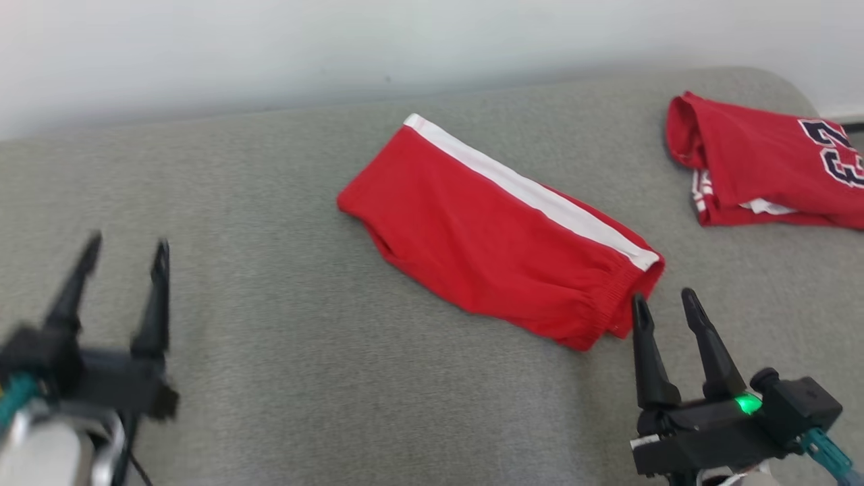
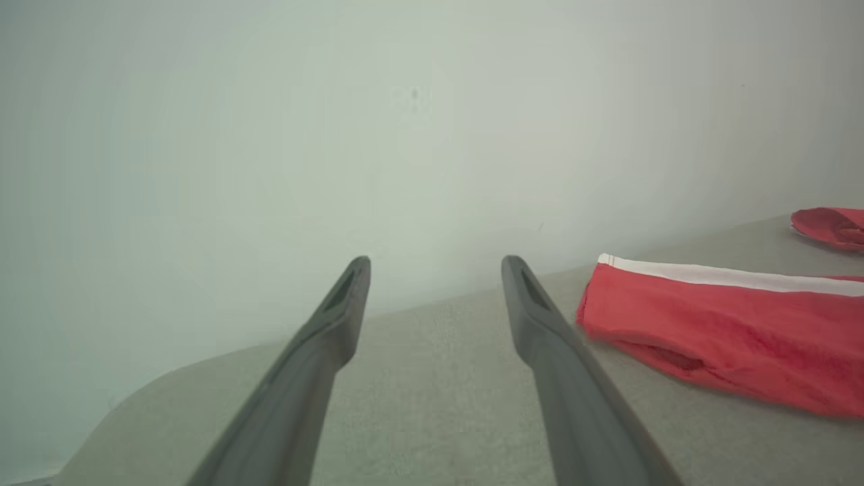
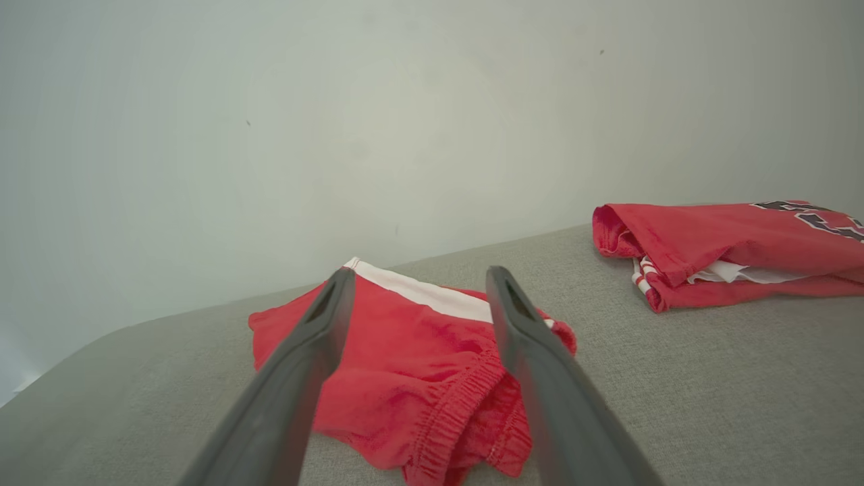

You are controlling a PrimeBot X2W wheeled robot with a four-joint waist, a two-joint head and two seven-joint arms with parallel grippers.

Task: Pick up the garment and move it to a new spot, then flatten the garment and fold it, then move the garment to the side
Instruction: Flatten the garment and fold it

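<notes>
**Listener:** Where does the job stand?

**Me:** The garment, a pair of red shorts (image 1: 493,250) with a white side stripe, lies flat near the middle of the grey surface (image 1: 270,324). It looks doubled over, one leg on the other, with the gathered waistband at the end nearest me. I judge the flattening and folding to be largely done. If so, what remains is carrying it off to the side.

**Listener:** Are you holding it?

**Me:** No. My right hand (image 1: 663,297) is spread, its fingertips just short of the waistband corner and not gripping it. In the right wrist view the shorts show between and beyond my two fingers. My left hand (image 1: 128,240) is also spread and holds nothing. It hovers over bare cloth, well apart from the shorts.

**Listener:** Anything else there?

**Me:** A red jersey (image 1: 763,162) with dark numerals sits loosely folded at the far right, apart from the shorts. That may be the side where the shorts belong.

**Listener:** And the room?

**Me:** The surface is padded and covered in woven grey fabric, with a rounded far corner. Behind it is a plain pale wall (image 1: 270,47).
</notes>
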